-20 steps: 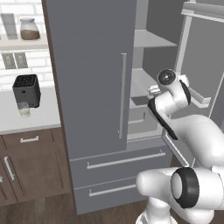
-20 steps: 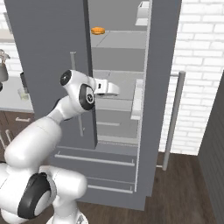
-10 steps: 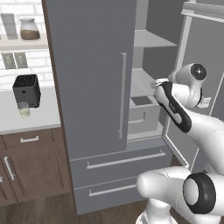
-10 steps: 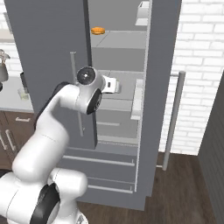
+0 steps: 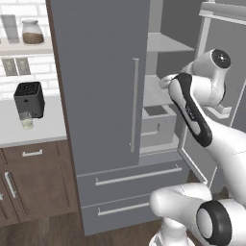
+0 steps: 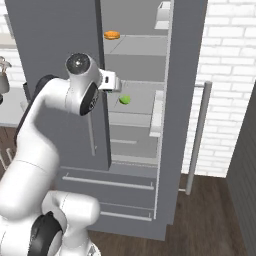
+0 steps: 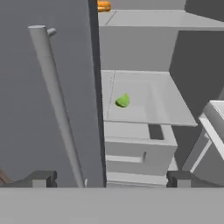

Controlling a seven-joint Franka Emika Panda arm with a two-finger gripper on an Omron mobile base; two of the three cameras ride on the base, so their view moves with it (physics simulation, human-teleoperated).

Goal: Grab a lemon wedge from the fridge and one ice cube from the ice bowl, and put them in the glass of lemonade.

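Here the claw [image 7: 109, 178] is spread wide, holding nothing, facing the lemon wedge [image 7: 123, 101] on the fridge [image 5: 101, 96] shelf.

Surface finishes at the open fridge.
The fridge [image 5: 101, 96] is rendered in flat matt grey, its handle [image 5: 135, 103] in smooth silvery metal; brown wood-grain cabinets [image 5: 33, 185] and a smooth yellow-green lemon wedge [image 7: 123, 101] are shown.
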